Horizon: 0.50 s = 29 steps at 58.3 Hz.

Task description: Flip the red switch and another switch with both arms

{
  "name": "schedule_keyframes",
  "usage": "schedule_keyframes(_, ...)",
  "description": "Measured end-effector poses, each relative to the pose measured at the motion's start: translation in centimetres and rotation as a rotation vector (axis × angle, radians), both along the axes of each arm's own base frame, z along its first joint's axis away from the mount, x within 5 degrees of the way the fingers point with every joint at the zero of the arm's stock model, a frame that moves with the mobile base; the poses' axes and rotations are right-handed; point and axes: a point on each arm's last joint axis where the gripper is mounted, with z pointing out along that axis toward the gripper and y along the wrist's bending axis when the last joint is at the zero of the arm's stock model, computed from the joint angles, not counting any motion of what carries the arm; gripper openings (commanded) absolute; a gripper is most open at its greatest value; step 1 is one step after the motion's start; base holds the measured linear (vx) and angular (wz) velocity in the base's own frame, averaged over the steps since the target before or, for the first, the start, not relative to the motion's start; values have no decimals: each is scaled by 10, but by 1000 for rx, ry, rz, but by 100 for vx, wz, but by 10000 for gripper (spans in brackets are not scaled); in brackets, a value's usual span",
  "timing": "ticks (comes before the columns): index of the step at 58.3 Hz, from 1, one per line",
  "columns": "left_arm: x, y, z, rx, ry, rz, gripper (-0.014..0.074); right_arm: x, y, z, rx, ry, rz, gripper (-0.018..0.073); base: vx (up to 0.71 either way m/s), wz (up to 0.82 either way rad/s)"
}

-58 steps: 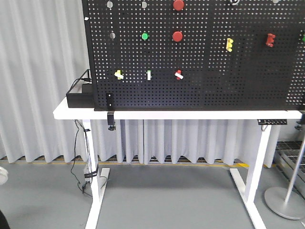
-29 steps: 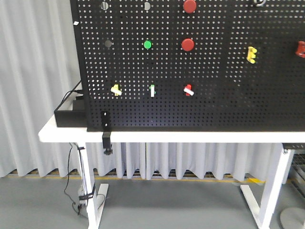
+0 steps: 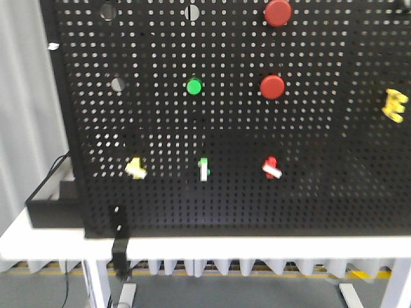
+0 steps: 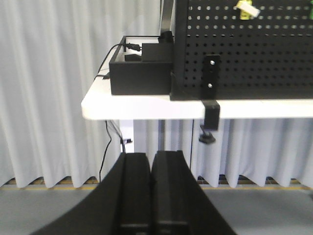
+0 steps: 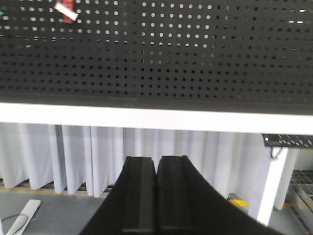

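The red switch (image 3: 271,167), small with a whitish lever, sits low on the black pegboard (image 3: 321,192); the right wrist view catches it at the top left as red switch (image 5: 66,11). The other switch (image 3: 135,168), with a white lever on a yellowish base, is at the lower left and appears at the top of the left wrist view as other switch (image 4: 247,8). My left gripper (image 4: 151,157) is shut and empty, well below the table edge. My right gripper (image 5: 157,159) is also shut and empty, in front of the table. Neither arm shows in the front view.
A slim white and green toggle (image 3: 203,169) stands between the two switches. Above are a green button (image 3: 194,86) and two round red buttons (image 3: 272,86). The white table (image 3: 257,247) carries the board; a black box (image 4: 139,68) and a clamp (image 4: 211,117) sit at its left end.
The front view has closed in on the pegboard over the last second; the board now fills most of the frame and the switches look larger and lower.
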Motion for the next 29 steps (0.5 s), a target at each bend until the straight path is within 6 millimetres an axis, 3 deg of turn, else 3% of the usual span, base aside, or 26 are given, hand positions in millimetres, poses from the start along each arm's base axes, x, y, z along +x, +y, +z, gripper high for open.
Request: schedule_keyframes(29, 0, 0, 0, 0, 0, 0, 2, 0, 0, 0, 0, 1, 0, -6, 26, -1)
